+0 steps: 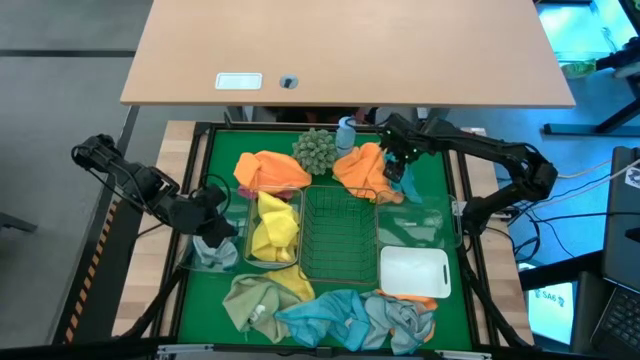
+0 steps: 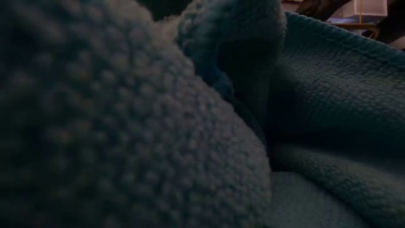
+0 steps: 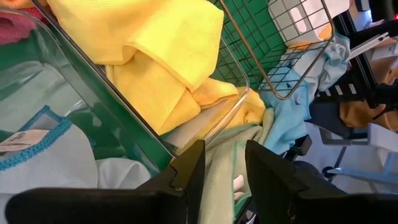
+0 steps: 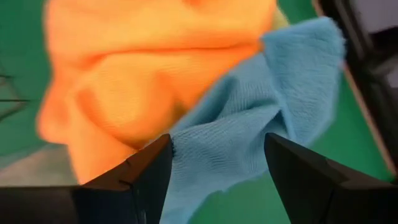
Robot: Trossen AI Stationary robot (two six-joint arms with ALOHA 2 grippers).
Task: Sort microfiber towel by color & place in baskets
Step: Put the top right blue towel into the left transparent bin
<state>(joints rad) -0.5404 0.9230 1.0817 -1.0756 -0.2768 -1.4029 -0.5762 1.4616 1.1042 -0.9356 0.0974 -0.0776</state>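
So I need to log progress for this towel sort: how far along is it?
Partly done. Yellow towels already fill one clear bin. In hand: the open right gripper hovers over a blue towel beside an orange one; the left gripper is open over another clear bin. Left: orange pile, and the front blue and green towels.

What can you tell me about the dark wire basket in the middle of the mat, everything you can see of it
The dark wire basket is a rectangular mesh container of thin dark metal wire with a rounded rim, sitting upright at the centre of the green mat. It looks empty; the green shows through its grid. It is the largest of the containers. A clear bin holding yellow towels stands against one long side, a white board sits by its opposite corner, and blue towels lie at its near end. Neither gripper touches it.
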